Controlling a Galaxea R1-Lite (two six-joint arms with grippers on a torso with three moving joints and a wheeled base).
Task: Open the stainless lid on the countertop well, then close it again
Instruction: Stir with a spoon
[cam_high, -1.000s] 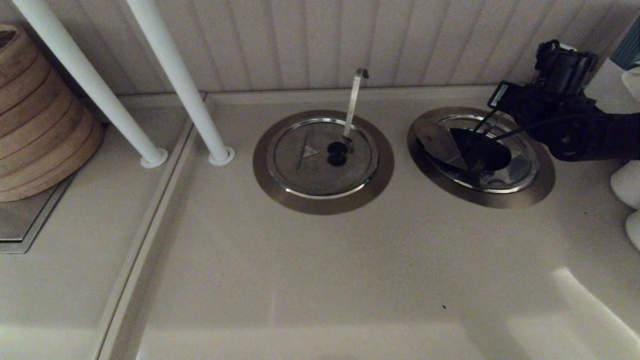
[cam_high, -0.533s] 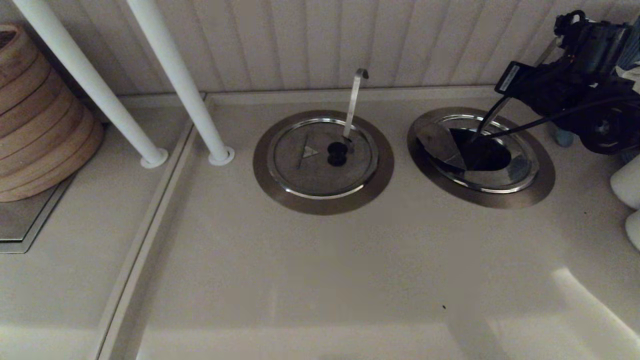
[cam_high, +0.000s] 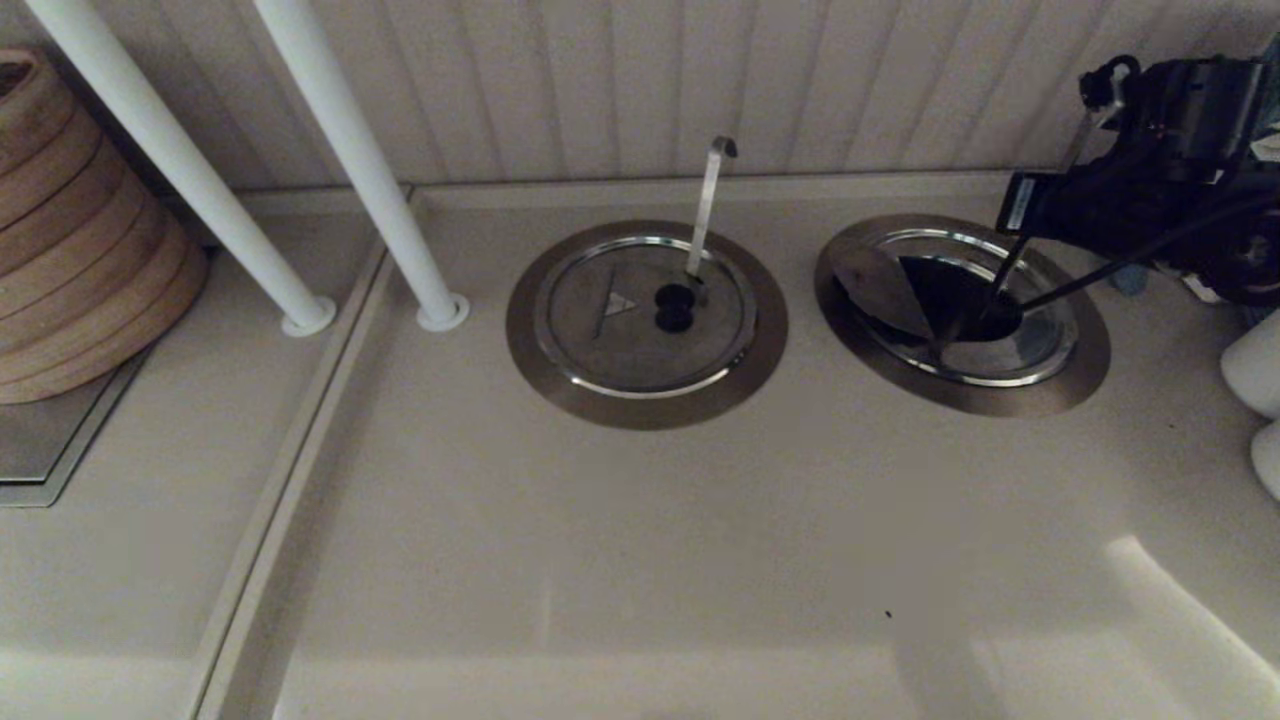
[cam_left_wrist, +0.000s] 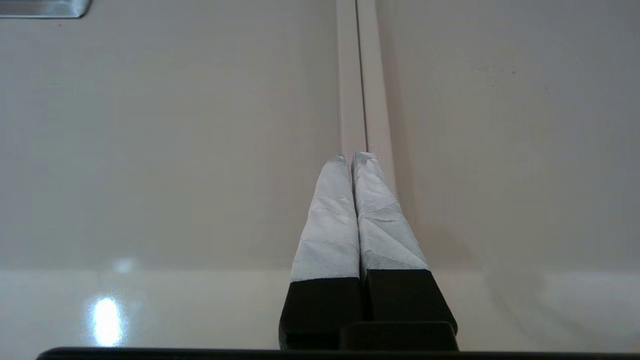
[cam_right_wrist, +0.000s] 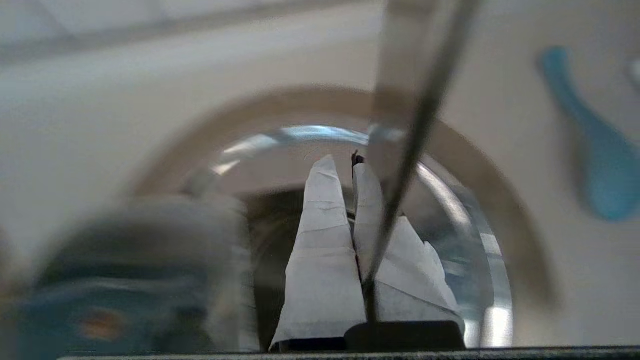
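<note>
The left gripper (cam_left_wrist: 355, 157) idles with fingers together over bare counter. At three o'clock of the covered twin lid (cam_high: 645, 315), the countertop well (cam_high: 960, 312) gapes: the stainless lid (cam_high: 885, 290) tilts inside. The right gripper (cam_right_wrist: 342, 167), closed and empty, hangs above.

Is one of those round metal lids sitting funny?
Yes. The right round stainless lid is tipped up on edge inside its steel-ringed countertop well, leaving a dark opening. The twin lid with the hooked handle lies flat. The right gripper, jaws together, hovers above the opening.
</note>
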